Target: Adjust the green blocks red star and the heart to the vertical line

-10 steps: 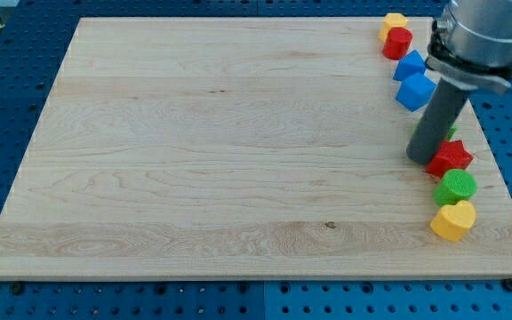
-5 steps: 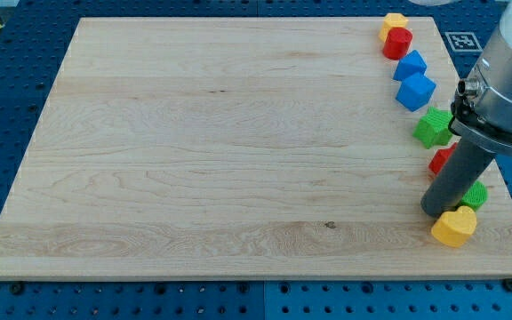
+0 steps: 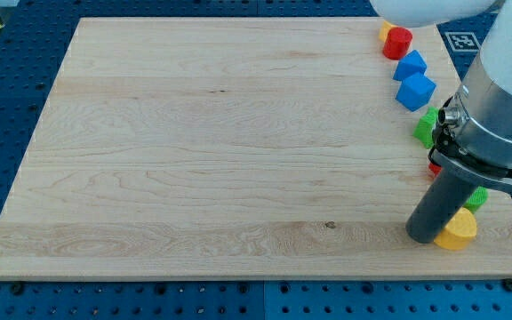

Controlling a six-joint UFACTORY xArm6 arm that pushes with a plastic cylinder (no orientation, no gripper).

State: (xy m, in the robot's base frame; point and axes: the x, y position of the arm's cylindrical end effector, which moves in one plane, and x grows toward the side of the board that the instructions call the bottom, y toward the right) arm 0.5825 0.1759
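My tip [image 3: 425, 238] rests on the tabletop [image 3: 220, 142] at the near right, touching or just beside the left side of the yellow heart [image 3: 458, 230], which lies close to the near edge. There is no hand on this arm, only the dark rod, so nothing opens, closes or grips; it can only push. The rod and the arm above it hide much of the right side. Of the green blocks, one [image 3: 426, 128] shows as a sliver at the arm's left edge, its shape not readable here, and the other [image 3: 477, 197] shows as a small piece just above and right of the heart. The red star [image 3: 434, 166] is almost wholly covered; only a red scrap shows between the two greens. Farther away along the right edge sit two blue blocks [image 3: 415, 91] [image 3: 410, 64], touching or nearly so, then a red cylinder [image 3: 397, 41] with a scrap of yellow block [image 3: 386, 29] behind it. As a judgement: the four task blocks already run in a rough column down the right side, near to far, so the grouping is largely done. What seems left is fine alignment, since the heart sits a little left of the lower green block and the far green one further left again. How straight the star lies I cannot tell, because the arm covers it.
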